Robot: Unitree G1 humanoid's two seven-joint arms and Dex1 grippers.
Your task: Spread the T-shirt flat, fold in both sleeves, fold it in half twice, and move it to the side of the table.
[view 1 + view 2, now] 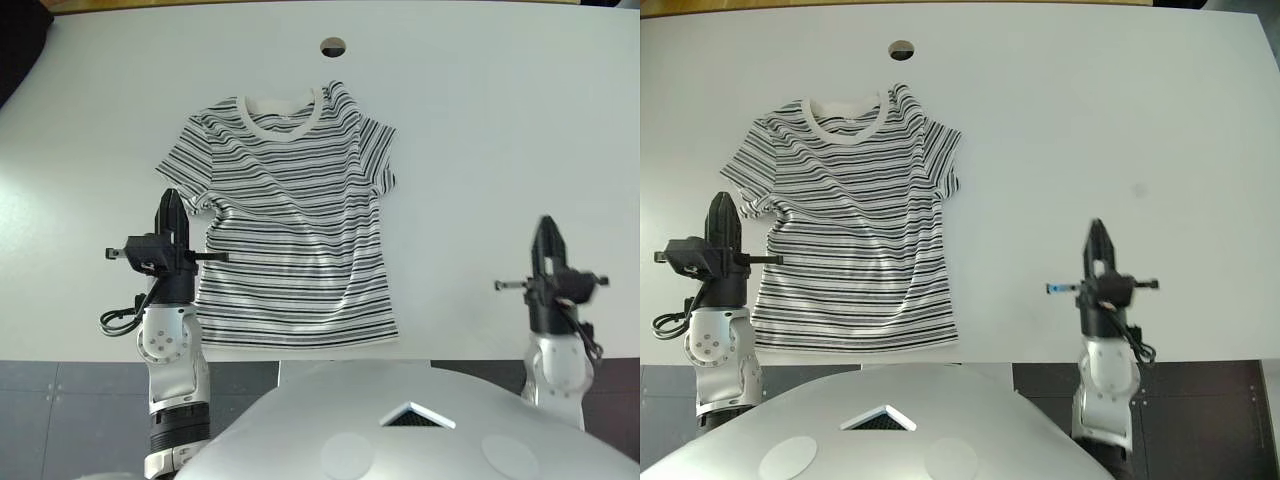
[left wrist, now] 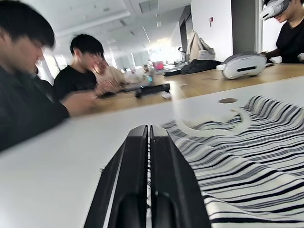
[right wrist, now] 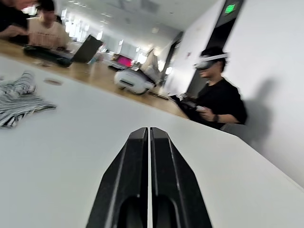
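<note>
The white table [image 1: 500, 130] carries a black-and-white striped T-shirt [image 1: 290, 230]. The shirt lies face up on the left half of the table, with its collar [image 1: 282, 118] toward the far edge and its hem along the near edge. The hem stops just short of that edge. The body is spread open but rippled. The sleeve on the right [image 1: 380, 155] looks partly tucked against the body, and its outline is hard to read.

The left claw [image 1: 172, 197] is clenched on nothing, its fingers pressed together. It stands just beside the shirt's left sleeve [image 1: 185, 165], near the lower edge of that sleeve. It does not touch the cloth.

The right claw [image 1: 1097, 228] is also clenched and holds nothing. It stands over bare table by the near edge, well apart from the shirt.

A small round hole [image 1: 333, 47] sits near the far edge, beyond the collar.
</note>
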